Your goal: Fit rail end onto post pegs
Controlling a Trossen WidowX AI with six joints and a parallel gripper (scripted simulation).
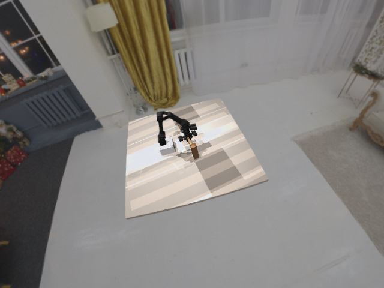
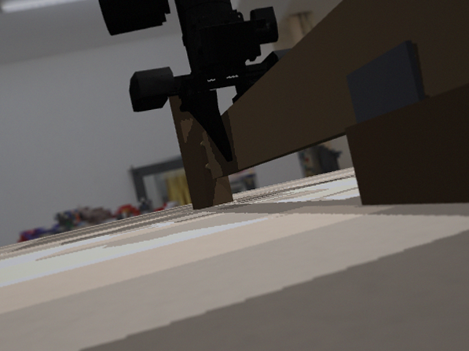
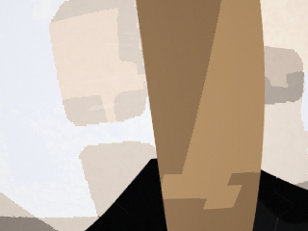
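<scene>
The wooden post [image 1: 194, 151] [image 2: 189, 168] stands upright on the table. Its two pegs show in the exterior view, an upper peg [image 2: 202, 143] and a lower peg [image 2: 207, 165], beside the rail's near end. My gripper [image 2: 232, 150] [image 3: 186, 165] is shut on the rail [image 2: 288, 118] [image 3: 207, 96] close to that end, one finger on each side. The near end is raised off the table, close to the post; whether the pegs are in the holes cannot be told. The far part of the rail passes behind the grey bracket plate [image 2: 384, 84] on the footboard block [image 2: 421, 155]. The wrist view shows neither post nor pegs.
The arm's base stands by a white box [image 1: 167, 147] to the left of the post in the top view. The arm arches over to the rail. The table top [image 1: 161, 192] has striped light and shadow on it, with its front edge beyond the post.
</scene>
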